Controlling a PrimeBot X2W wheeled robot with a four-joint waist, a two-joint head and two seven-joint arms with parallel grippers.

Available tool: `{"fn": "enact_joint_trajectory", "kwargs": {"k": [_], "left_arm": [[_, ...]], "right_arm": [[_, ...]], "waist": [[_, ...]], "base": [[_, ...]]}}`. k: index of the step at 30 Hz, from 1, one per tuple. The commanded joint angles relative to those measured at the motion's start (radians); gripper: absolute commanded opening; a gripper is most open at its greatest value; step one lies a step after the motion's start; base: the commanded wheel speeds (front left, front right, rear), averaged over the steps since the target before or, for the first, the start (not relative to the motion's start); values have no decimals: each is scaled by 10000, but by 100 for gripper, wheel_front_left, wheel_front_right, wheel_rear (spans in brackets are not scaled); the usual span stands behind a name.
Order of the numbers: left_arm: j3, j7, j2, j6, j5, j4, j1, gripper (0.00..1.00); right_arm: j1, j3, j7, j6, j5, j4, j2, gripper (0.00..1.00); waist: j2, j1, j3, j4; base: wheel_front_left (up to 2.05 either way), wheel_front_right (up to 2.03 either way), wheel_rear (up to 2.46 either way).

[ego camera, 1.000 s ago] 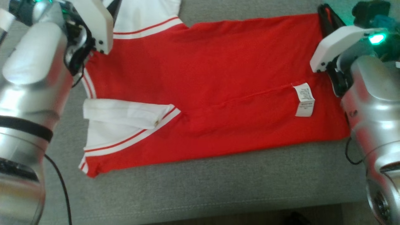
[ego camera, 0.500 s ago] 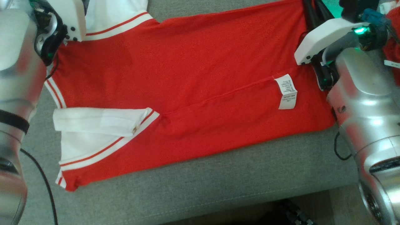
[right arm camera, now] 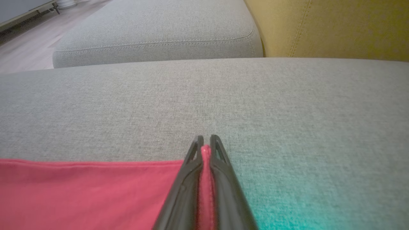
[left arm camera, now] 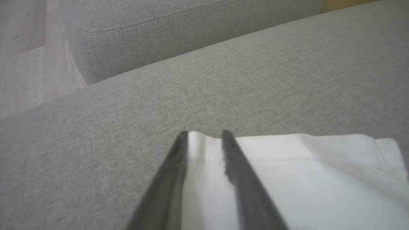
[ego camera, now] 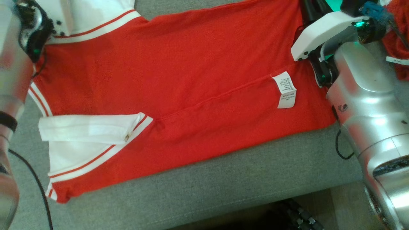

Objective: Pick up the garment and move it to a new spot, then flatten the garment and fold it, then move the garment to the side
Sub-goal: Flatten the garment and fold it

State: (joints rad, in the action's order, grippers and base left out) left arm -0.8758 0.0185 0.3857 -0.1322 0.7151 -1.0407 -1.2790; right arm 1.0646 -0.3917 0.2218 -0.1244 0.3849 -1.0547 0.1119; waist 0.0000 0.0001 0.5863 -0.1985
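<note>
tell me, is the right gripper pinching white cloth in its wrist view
No, the right gripper is closed on a red edge of the garment, above the grey cushion.

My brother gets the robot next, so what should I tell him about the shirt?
The left jaws straddle the far edge of the white sleeve; whether they pinch it is unclear.
The right jaws are shut on the red hem at its far corner.
The garment lies spread on the grey sofa cushion, inside out by its care label, with the near sleeve tucked in.
Done: moved and mostly flattened.
Left: finish folding it, then move it to the side.
</note>
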Motion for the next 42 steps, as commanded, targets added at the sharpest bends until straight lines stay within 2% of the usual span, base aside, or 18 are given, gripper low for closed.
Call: {"fn": "enact_joint_trajectory", "kwargs": {"k": [1,5,13,20,24,27,31,34,42], "left_arm": [[18,-80,303,16,71,139,-325,0],[-238,-338,206,16,209,343,-284,0],[-536,-1842,153,16,259,562,-598,0],[-570,-2674,-41,21,86,565,-815,0],[-245,-2792,-166,263,-281,1142,-607,0],[16,-2798,-230,413,-695,1863,298,0],[1050,-2800,-396,951,-932,3044,1918,0],[1813,-2801,-649,1189,-1102,3843,3493,0],[3345,-2802,-1732,1297,-1718,4830,7408,0]], "right_arm": [[113,-164,165,-63,124,234,-30,0],[33,-188,235,-63,226,173,35,0],[33,50,372,-63,145,-95,234,0],[-74,868,396,-63,-331,69,545,0],[-606,1467,398,-63,-772,333,708,0],[-1326,1895,398,-63,-1029,541,674,0],[-2452,2401,399,-63,-1288,756,666,0],[-3266,2729,399,-63,-1409,959,631,0],[-4879,3360,399,-63,-1361,1559,371,0]], "waist": [[0,-1,-102,74],[0,-1,-310,251],[0,-1,-781,788],[0,-1,-1301,1177],[0,-1,-1832,1462],[0,-1,-2348,1641],[0,-1,-3012,1937],[0,-1,-3473,2157],[0,-1,-4064,2433]], "base": [[0,0,0],[0,0,0],[0,0,0],[0,0,0],[0,0,0],[0,0,0],[0,0,0],[0,0,0],[0,0,0]]}}
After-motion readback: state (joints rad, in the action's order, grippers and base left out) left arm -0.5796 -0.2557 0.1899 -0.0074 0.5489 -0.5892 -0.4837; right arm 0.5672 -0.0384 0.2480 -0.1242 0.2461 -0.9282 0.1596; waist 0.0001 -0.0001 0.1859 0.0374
